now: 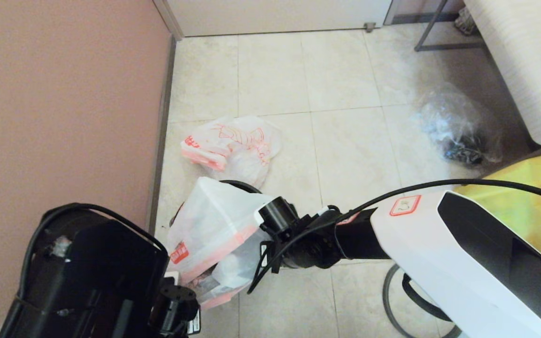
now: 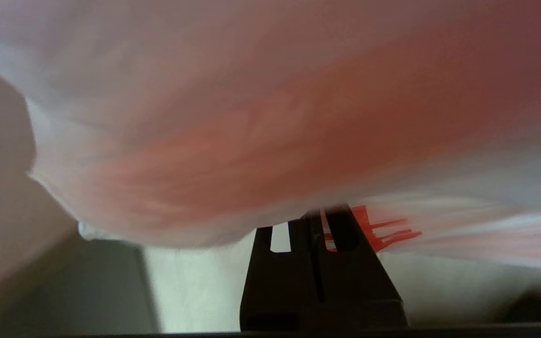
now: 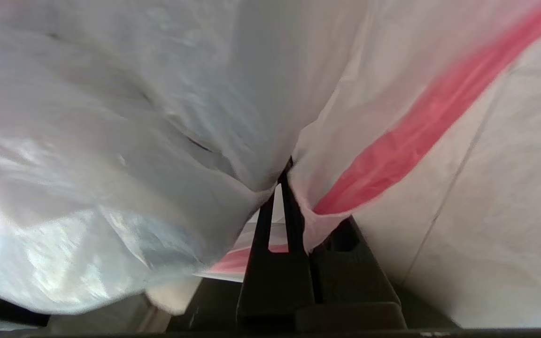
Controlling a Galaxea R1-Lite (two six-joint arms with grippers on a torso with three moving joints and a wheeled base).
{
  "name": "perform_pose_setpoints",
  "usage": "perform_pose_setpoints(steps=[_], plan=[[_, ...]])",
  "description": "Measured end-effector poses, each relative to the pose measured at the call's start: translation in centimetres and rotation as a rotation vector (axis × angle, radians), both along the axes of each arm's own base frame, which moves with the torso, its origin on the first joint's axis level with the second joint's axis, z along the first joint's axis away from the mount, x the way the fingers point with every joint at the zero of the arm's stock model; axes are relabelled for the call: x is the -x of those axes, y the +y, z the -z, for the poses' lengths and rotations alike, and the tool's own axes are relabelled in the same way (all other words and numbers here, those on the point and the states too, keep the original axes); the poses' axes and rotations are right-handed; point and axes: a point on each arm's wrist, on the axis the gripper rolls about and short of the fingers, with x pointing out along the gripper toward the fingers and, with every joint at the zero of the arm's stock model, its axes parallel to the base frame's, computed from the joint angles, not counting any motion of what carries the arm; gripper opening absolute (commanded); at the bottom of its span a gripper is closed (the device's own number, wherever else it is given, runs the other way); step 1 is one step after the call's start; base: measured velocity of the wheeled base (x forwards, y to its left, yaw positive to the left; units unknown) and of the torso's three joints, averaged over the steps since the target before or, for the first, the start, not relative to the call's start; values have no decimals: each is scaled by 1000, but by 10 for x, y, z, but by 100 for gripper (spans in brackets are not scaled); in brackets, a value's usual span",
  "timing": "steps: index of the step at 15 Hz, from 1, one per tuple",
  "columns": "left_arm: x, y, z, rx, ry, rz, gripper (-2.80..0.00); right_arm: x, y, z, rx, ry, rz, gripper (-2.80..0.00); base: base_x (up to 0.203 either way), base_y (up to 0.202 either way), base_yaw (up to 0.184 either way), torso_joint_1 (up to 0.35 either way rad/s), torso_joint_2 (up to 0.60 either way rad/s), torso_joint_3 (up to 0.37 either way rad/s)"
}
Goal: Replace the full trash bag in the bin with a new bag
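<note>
Tiled floor (image 1: 345, 141) by pink wall: both claws on new bag.
Left claw (image 2: 320, 220) and right claw (image 3: 282, 183) each pinched onto new bag (image 1: 209, 220) over bin (image 1: 242, 185); full bag (image 1: 235, 145) lies just beyond.

You are looking at the new bag (image 1: 209, 225) being held spread over the bin (image 1: 240, 185) between both arms near the wall, while the full trash bag (image 1: 233, 148) is lying on the floor (image 1: 345, 141) just behind it, the crinkled clear bag (image 1: 456, 126) sitting well apart.
</note>
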Motion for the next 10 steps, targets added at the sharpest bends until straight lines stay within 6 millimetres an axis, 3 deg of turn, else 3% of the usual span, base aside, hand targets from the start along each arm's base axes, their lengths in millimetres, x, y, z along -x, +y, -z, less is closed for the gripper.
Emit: perform_pose_setpoints(steps=[6, 9, 10], plan=[[-45, -14, -28, 51, -229, -20, -280, -18, -8, -23, -60, -68, 40, -280, 0, 0, 0, 0, 0, 0], [-53, -17, -39, 74, -284, -26, -280, -22, -10, -27, -62, -80, 42, -280, 0, 0, 0, 0, 0, 0], [-53, -18, -40, 77, -291, -24, -280, -22, -11, -27, -57, -81, 38, -218, 0, 0, 0, 0, 0, 0]])
